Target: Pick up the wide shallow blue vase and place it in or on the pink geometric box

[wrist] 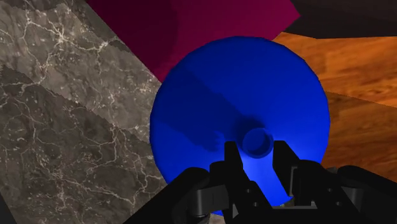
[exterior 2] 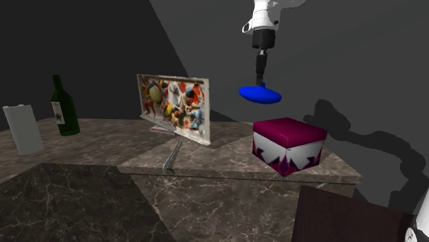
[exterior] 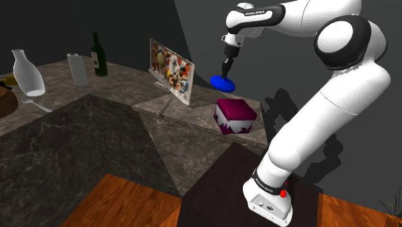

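A wide, shallow blue vase (exterior: pixel 223 82) (exterior 2: pixel 260 93) (wrist: pixel 210 121) hangs in the air, and my gripper (exterior: pixel 226 69) (exterior 2: pixel 260 74) (wrist: pixel 257 153) is shut on its small neck from above. The vase is above and slightly behind the magenta box (exterior: pixel 235 115) (exterior 2: pixel 289 144) with white triangles on its sides, which stands on the marble counter. In the wrist view the box's magenta top (wrist: pixel 191 25) shows beyond the vase's rim.
A framed colourful picture (exterior: pixel 171 69) (exterior 2: pixel 175 107) leans on a stand beside the box. Further along the counter (exterior: pixel 96 138) are a green bottle (exterior: pixel 98 55) (exterior 2: pixel 64 106), a paper roll (exterior: pixel 78 69), a white carafe (exterior: pixel 27 73) and a spoon (exterior: pixel 37 104). A wooden floor lies below.
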`<control>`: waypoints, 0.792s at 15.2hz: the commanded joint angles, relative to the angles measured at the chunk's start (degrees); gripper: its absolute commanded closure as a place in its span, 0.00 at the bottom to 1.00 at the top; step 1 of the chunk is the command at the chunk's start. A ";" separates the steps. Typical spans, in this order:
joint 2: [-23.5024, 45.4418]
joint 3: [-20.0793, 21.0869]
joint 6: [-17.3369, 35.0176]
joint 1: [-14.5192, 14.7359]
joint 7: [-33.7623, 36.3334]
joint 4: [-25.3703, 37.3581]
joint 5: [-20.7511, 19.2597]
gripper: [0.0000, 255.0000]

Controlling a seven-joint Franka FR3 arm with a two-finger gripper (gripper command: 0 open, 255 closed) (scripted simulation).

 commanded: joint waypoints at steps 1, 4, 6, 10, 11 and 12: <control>-2.43 -0.97 -0.91 -1.06 -1.63 -1.37 -1.19 1.00; -5.54 -2.62 -2.45 -2.72 -4.27 -2.69 -2.93 1.00; -7.38 -3.79 -3.56 -3.84 -6.16 -3.23 -4.08 1.00; -9.03 -5.14 -3.15 -5.00 -8.09 -5.08 -5.29 1.00; -9.04 -5.22 -2.38 -5.03 -8.10 -5.86 -5.34 1.00; -9.04 -5.30 -1.61 -5.07 -8.12 -6.62 -5.38 1.00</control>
